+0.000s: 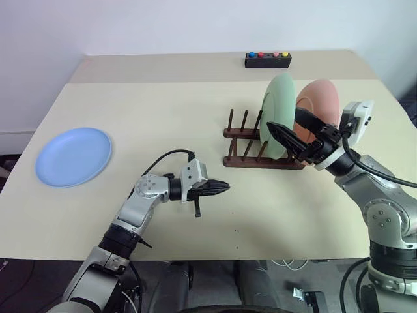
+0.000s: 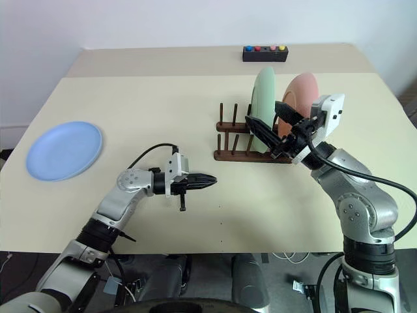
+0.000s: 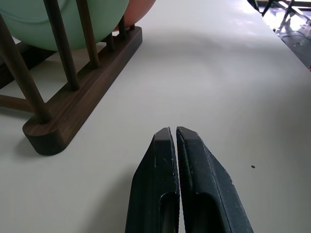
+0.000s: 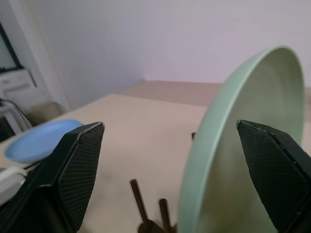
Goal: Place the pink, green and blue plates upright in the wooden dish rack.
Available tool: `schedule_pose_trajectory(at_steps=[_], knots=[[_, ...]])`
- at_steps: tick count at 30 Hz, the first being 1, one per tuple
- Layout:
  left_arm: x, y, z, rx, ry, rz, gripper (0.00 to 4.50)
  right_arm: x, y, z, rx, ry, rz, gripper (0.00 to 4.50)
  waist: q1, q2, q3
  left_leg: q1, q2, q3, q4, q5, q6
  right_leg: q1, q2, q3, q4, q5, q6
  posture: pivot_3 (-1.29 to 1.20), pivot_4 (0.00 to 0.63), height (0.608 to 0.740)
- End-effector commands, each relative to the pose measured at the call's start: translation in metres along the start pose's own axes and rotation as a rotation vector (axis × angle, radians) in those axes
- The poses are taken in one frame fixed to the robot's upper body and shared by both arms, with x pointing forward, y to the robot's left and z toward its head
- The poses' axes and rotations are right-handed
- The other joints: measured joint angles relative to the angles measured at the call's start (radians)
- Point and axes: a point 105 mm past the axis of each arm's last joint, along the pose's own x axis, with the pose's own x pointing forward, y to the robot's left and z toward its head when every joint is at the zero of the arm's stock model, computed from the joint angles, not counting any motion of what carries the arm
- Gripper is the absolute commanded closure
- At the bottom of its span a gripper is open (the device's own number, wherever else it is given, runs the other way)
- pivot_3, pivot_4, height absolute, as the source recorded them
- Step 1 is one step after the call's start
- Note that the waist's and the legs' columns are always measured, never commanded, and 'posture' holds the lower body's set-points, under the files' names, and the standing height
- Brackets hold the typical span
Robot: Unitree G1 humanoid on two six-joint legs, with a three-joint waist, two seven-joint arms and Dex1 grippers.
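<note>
The green plate (image 1: 279, 114) stands upright in the wooden dish rack (image 1: 260, 147), with the pink plate (image 1: 319, 107) upright just behind it, toward the robot's right. The blue plate (image 1: 73, 156) lies flat on the bench (image 1: 195, 111), well apart from the rack on the robot's left side.

The right gripper (image 1: 290, 134) has its jaws spread wide with the green plate's rim between them — the wrist view shows a gap on both sides, so the plate appears released and resting on the pegs alone. The left gripper (image 1: 218, 187) hovers low over the bench in front of the rack, its jaws pressed fully together and holding nothing.

The nearest risk, as I judge it, is the withdrawal: one black finger sits on each side of the green rim, so a sideways pull-out could catch the plate and tip it against the pink one or lift it out of its slot. The rack looks light — a hard nudge could slide it across the bench.

The blue plate brings a second hazard. It lies flat and shallow, so closed or poorly angled jaws may push it along the surface instead of getting under the rim. It must then go into a free slot on the rack's left, where a misjudged angle could knock the green plate.
</note>
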Motion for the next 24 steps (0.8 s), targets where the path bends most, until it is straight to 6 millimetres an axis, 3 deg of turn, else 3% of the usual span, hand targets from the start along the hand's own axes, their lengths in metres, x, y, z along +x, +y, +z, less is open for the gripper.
schedule_pose_trajectory(at_steps=[1, 10, 18, 24], knots=[[0.002, -0.005, 0.012, 0.044, -0.029, 0.004, 4.39, -0.002, 0.004, 0.018, -0.137, -0.025, 0.002, 0.06, 0.000, 0.000, 0.000, 0.000, 0.000, 0.000, 0.000, 0.000, 0.000, 0.000, 0.000, 0.000, 0.000, 0.000, 0.000, 0.00, 0.150, 0.740], [0.003, -0.004, 0.018, 0.047, -0.031, 0.004, 4.39, 0.002, 0.023, 0.038, -0.316, -0.029, 0.054, 0.06, 0.000, 0.000, 0.000, 0.000, 0.000, 0.000, 0.000, 0.000, 0.000, 0.000, 0.000, 0.000, 0.000, 0.000, 0.000, 0.00, 0.150, 0.740], [0.000, 0.004, 0.022, 0.057, -0.029, 0.032, 4.39, 0.008, 0.024, 0.073, -0.456, -0.101, 0.040, 0.06, 0.001, 0.000, 0.000, 0.000, 0.000, 0.000, 0.000, 0.000, 0.000, 0.000, 0.000, 0.000, 0.000, 0.000, 0.000, 0.00, 0.150, 0.740], [-0.016, 0.017, 0.025, 0.047, -0.030, 0.104, 4.39, 0.011, 0.030, 0.083, -0.547, -0.108, 0.073, 0.06, -0.001, 0.000, 0.000, 0.000, 0.000, 0.000, 0.000, 0.000, 0.000, -0.001, 0.000, 0.000, 0.000, 0.000, 0.000, 0.00, 0.150, 0.740]])
